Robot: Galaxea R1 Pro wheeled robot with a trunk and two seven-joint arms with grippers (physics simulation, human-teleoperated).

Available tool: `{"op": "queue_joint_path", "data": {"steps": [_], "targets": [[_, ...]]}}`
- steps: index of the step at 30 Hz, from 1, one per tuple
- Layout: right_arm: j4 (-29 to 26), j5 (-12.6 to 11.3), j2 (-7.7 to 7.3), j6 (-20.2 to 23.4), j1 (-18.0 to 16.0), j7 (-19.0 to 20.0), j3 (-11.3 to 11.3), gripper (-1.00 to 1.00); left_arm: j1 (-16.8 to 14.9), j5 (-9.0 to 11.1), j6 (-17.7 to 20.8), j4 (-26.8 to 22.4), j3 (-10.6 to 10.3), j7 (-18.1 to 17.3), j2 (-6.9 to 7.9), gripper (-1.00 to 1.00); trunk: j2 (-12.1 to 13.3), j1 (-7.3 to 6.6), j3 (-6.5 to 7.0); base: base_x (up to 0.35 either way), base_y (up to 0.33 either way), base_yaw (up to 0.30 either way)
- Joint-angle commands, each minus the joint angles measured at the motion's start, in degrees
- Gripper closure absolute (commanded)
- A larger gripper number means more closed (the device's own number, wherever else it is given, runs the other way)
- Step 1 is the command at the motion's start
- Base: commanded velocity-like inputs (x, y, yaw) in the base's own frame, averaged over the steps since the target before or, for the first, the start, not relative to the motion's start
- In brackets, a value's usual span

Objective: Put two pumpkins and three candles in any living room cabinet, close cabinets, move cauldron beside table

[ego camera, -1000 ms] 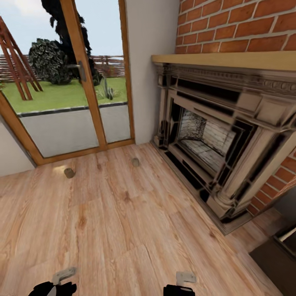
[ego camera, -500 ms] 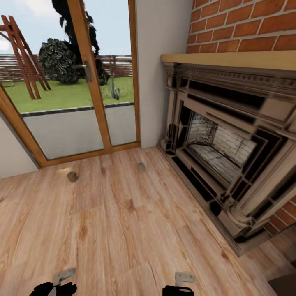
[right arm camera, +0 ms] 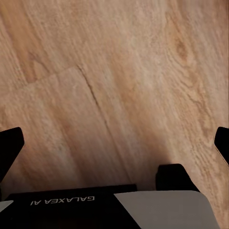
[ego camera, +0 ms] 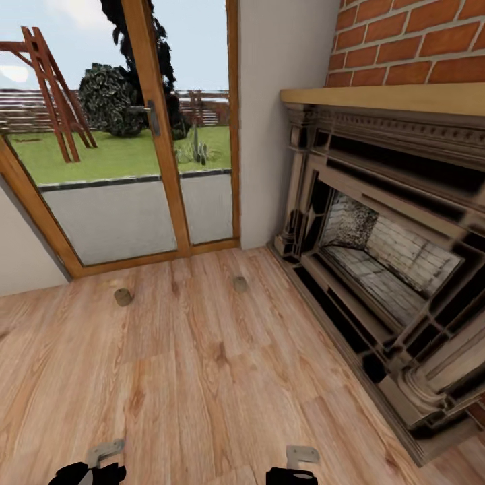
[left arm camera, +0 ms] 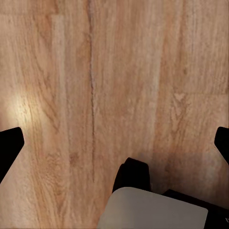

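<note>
Where the plank floor [ego camera: 202,377] runs up to the glass door [ego camera: 121,135] at eleven o'clock and the brick fireplace [ego camera: 384,269] at two o'clock, two candles rest on the boards, well apart: one [ego camera: 122,297] near the door frame, the other [ego camera: 240,284] closer to the hearth. The left pincer [left arm camera: 114,138] and right pincer [right arm camera: 114,138] hang spread wide over bare wood, fingertips at the frame edges, holding and touching nothing.

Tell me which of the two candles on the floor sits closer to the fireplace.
The candle in front of the white wall strip beside the fireplace. The other candle stands farther off, before the glass door.
</note>
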Motion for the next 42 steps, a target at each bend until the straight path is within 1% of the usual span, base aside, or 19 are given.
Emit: {"op": "queue_joint_path", "data": {"steps": [1,8,12,18,26,42], "targets": [[0.0,0.0,0.0,0.0,0.0,0.0,0.0,-1.0,0.0,0.0,0.0,0.0,0.0,0.0,0.0,-1.0,0.0,0.0,0.0,0.333,0.0,0.276],[0.0,0.0,0.0,0.0,0.0,0.0,0.0,-1.0,0.0,0.0,0.0,0.0,0.0,0.0,0.03,-1.0,0.0,0.0,-0.01,0.333,0.0,0.279],[0.0,0.0,0.0,0.0,0.0,0.0,0.0,-1.0,0.0,0.0,0.0,0.0,0.0,0.0,0.02,-1.0,0.0,0.0,-0.02,0.333,0.0,0.126],[0.1,0.0,-0.06,-0.1,0.0,0.0,0.0,-1.0,0.0,0.0,-0.1,0.0,0.0,0.0,-0.04,-1.0,0.0,0.0,-0.03,0.333,0.0,0.018],[0.1,0.0,-0.05,-1.7,0.0,0.1,0.1,-1.0,0.0,0.0,-0.1,0.0,0.0,0.0,-0.03,-1.0,0.0,0.0,-0.03,0.333,0.0,0.002],[0.1,0.0,-0.02,-2.0,0.0,0.1,0.1,-1.0,0.0,0.0,-0.1,0.0,0.0,0.0,0.12,-1.0,0.0,0.0,-0.03,0.333,0.0,0.0]]}}
